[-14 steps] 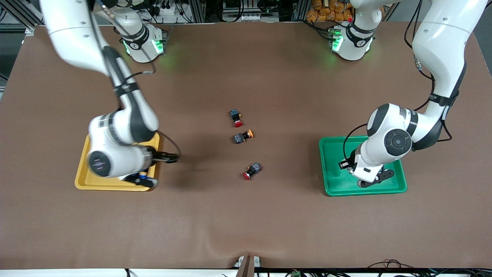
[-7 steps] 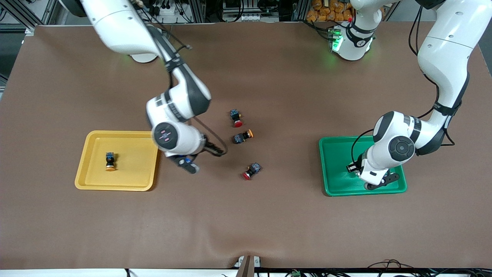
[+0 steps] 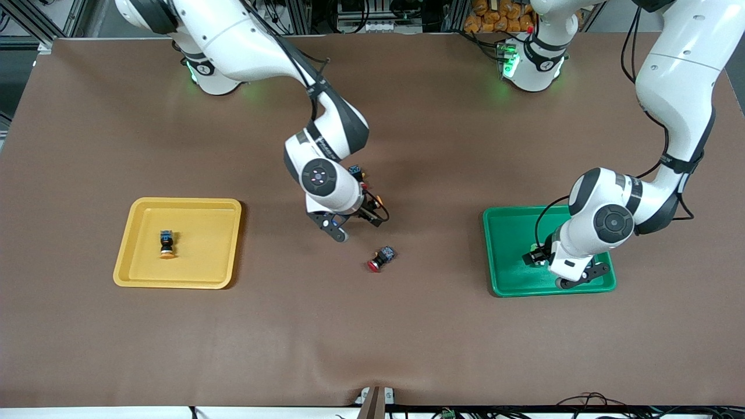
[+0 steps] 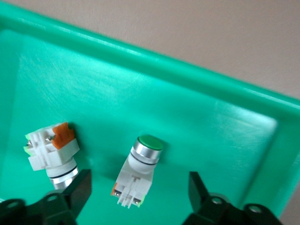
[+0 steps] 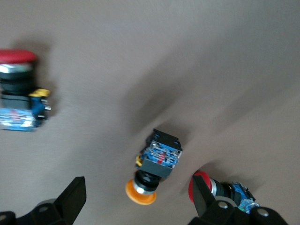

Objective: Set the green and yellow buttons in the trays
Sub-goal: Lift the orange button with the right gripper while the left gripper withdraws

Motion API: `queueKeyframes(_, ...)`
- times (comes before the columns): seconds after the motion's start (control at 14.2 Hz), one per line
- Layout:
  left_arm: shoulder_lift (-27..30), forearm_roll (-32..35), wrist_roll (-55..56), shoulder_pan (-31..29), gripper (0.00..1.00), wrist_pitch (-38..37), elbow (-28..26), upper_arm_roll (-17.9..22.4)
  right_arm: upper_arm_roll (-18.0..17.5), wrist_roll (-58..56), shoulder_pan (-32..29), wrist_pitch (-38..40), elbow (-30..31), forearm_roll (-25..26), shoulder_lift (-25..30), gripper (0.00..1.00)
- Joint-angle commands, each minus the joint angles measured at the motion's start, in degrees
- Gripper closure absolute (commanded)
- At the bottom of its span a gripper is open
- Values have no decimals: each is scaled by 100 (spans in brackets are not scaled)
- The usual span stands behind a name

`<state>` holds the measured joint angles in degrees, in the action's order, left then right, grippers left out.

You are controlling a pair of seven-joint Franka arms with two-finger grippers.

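Inside the green tray (image 3: 509, 256) lay both green buttons (image 4: 139, 170), the left claw (image 4: 139, 188) wide over them; one yellow button (image 3: 166, 243) sat in the yellow tray (image 3: 204, 233), the last yellow-capped one (image 5: 154, 165), at the middle of the table (image 3: 372, 337), under the wide right claw (image 5: 138, 193).

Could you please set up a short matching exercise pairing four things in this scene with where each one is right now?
Things:
1. left claw
2. right claw
3. yellow-capped button
4. red-capped button

Places:
A. lying in the yellow tray
B. on the bare table, nearest to the front camera
C. over a green-capped button in the green tray
D. over a yellow-capped button mid-table

Pairs: 1-C, 2-D, 3-A, 4-B
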<state>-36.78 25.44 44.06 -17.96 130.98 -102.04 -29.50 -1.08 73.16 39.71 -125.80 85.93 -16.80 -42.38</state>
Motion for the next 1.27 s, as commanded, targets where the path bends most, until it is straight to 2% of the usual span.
queueKeyframes(0.0, 582, 102, -47, -50, 0, -239, -88, -152, 82, 242, 229, -68, 126, -70, 37, 0)
queueKeyframes(0.21, 1206, 6, -405, -85, 0, -626, -79, -267, 82, 312, 301, -470, 135, -61, -191, 0)
queueKeyframes(0.28, 1399, -73, -642, -181, 0, -679, -79, -284, 82, 391, 370, -533, 135, -43, -253, 8)
queueKeyframes(0.42, 1664, -406, -968, -208, 0, -985, -53, -328, 100, 392, 415, -534, 143, 123, -297, 49)
queueKeyframes(0.49, 1743, -573, -1100, -217, 0, -1152, 43, -337, 108, 392, 424, -534, 143, 385, -323, 57)
queueKeyframes(0.56, 1787, -714, -1258, -208, 0, -1380, 174, -337, 100, 400, 389, -481, 135, 649, -315, 81)
queueKeyframes(0.63, 1788, -811, -1355, -208, 0, -1582, 323, -337, 100, 400, 319, -472, 100, 677, -289, 100)
queueKeyframes(0.85, 1814, -979, -1470, -208, 0, -2127, 789, -363, 126, 304, -23, -429, 21, 677, -122, 100)
queueKeyframes(0.92, 1849, -988, -1584, -199, 0, -2382, 1026, -381, 178, 234, -242, -202, -58, 721, 18, 100)
queueKeyframes(1.2, 1902, -1313, -1840, -199, 0, -3217, 1747, -565, 179, -1458, -1261, 1791, -954, 721, 72, 100)
